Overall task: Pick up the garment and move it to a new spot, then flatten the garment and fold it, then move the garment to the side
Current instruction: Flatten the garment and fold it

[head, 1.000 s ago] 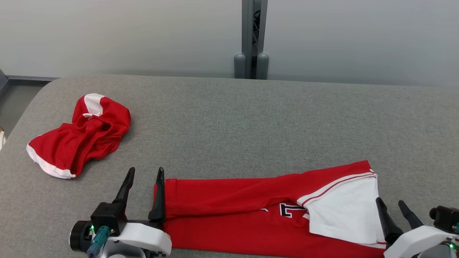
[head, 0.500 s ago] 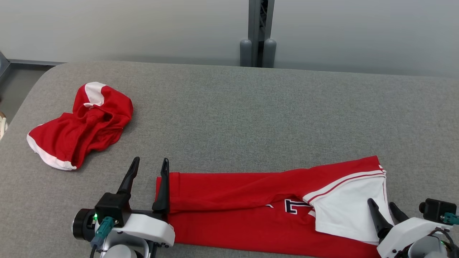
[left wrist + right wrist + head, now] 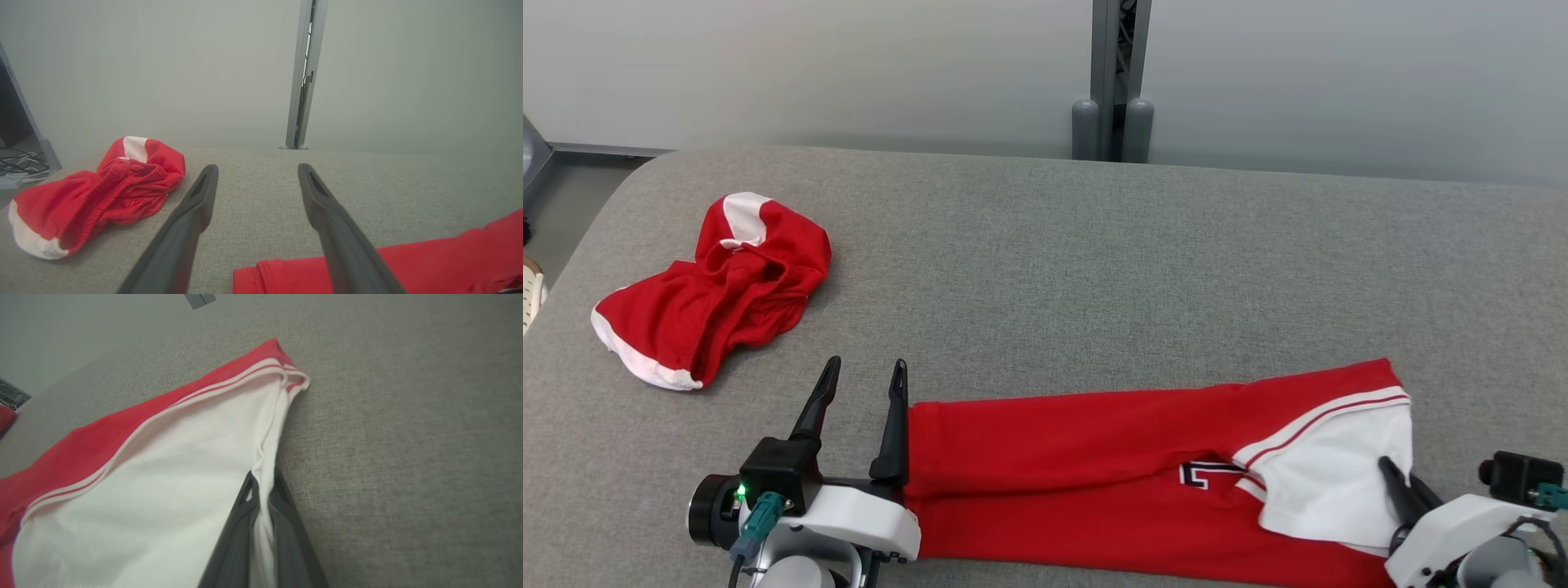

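Right gripper (image 3: 263, 477): jaws pinched together on the right edge of the red-and-white jersey garment (image 3: 1094, 474), with white hem fabric squeezed between the two dark fingers (image 3: 233, 539).

Garment lies as a long folded strip along the near edge of the grey fabric-covered table (image 3: 1094, 261), running left to right. Red body on the left, white panel (image 3: 1331, 482) with red-and-white striped trim at the right end. Part of a dark letter print shows near the middle.

Left gripper (image 3: 867, 363): wide open, nothing held, fingers pointing far. Its right finger sits at the garment's left end, touching or just beside, can't tell which. Its left finger is over bare table.

Second item: crumpled red cloth with white trim (image 3: 719, 298) at the far left of the table, well apart from the strip.

Grey vertical post (image 3: 1112, 73) stands behind the far table edge, pale wall (image 3: 768, 65) behind it.
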You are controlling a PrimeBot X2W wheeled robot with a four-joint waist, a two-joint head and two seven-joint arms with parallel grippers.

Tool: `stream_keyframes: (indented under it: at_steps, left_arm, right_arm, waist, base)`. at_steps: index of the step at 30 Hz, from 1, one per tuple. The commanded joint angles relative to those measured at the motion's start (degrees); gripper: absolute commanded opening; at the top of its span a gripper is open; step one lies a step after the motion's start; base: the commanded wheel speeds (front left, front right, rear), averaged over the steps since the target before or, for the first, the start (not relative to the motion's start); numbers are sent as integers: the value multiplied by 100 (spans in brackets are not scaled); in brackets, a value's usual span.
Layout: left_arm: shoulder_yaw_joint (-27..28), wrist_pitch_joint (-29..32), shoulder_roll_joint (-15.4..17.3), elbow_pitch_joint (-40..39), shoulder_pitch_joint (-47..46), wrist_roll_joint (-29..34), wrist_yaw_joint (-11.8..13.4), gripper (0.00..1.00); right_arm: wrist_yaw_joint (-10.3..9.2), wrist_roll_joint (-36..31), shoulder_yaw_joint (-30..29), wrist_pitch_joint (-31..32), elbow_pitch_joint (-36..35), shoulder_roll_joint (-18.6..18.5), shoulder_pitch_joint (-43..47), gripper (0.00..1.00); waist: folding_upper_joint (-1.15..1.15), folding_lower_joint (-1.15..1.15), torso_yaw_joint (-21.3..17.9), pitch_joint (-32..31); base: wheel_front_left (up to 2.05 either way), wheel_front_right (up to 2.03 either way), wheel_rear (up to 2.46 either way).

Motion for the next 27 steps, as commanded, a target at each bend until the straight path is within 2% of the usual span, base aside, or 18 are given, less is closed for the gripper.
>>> stream_keyframes:
  at_steps: [1,13,18,24,27]
  left_arm:
    - [3,-2,21,10,-1,35,-11,100]
    - [-17,-2,20,47,22,-27,-11,100]
    - [-44,-2,20,63,48,-80,22,100]
    - [-29,-2,21,86,105,-116,43,100]
    - [-8,-2,22,104,152,-139,44,100]
  right_arm:
    - [-18,49,-18,-65,99,-160,-25,0]
    - [-11,-2,121,-169,758,-1047,-495,0]
    - [-11,80,304,-112,673,-1179,-592,0]
    - [-11,250,522,33,329,-1139,-554,0]
    - [-10,702,535,367,-165,-1064,-461,0]
  waist:
    - [0,0,-8,-13]
    - [0,0,-93,-95]
    - [0,0,-139,-135]
    - [0,0,-231,-213]
    - [0,0,-308,-284]
  base:
    - [0,0,0]
    - [0,0,0]
    - [0,0,0]
    - [0,0,0]
    - [0,0,0]
